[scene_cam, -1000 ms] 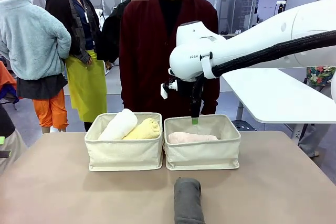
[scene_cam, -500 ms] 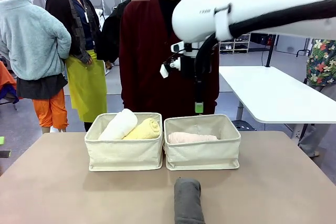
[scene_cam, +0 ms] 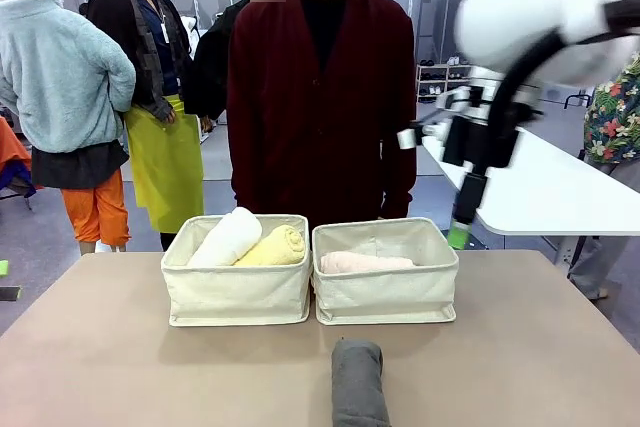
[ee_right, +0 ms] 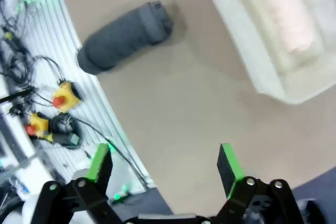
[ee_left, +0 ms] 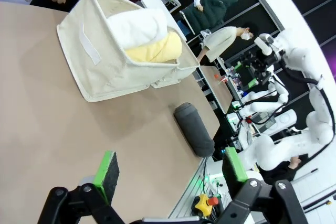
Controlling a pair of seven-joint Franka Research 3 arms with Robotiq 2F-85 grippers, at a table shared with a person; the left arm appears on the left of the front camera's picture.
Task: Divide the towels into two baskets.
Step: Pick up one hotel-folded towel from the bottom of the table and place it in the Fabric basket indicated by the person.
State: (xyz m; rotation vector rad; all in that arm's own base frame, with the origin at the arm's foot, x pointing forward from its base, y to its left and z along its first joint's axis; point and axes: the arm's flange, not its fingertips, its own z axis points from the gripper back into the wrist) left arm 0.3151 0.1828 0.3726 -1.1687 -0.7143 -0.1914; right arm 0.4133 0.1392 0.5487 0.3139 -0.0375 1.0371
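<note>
One dark grey towel point(scene_cam: 360, 382) lies at the near edge of the desk point(scene_cam: 120, 347), before the basket point(scene_cam: 385, 297) holding the pink towel point(scene_cam: 365, 262). Soft and light, it should squash; pinch across its middle. Right hand point(scene_cam: 459, 237) and left hand point(ee_left: 173, 174) gape, empty.

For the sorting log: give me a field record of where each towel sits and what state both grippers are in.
left basket: holds white towel and yellow towel, side by side
right basket: holds pink towel, alone
grey towel: lying on the table in front of the right basket, in no basket
left gripper: open, empty
right gripper: open, empty, raised above the table
person: standing behind the baskets
</note>
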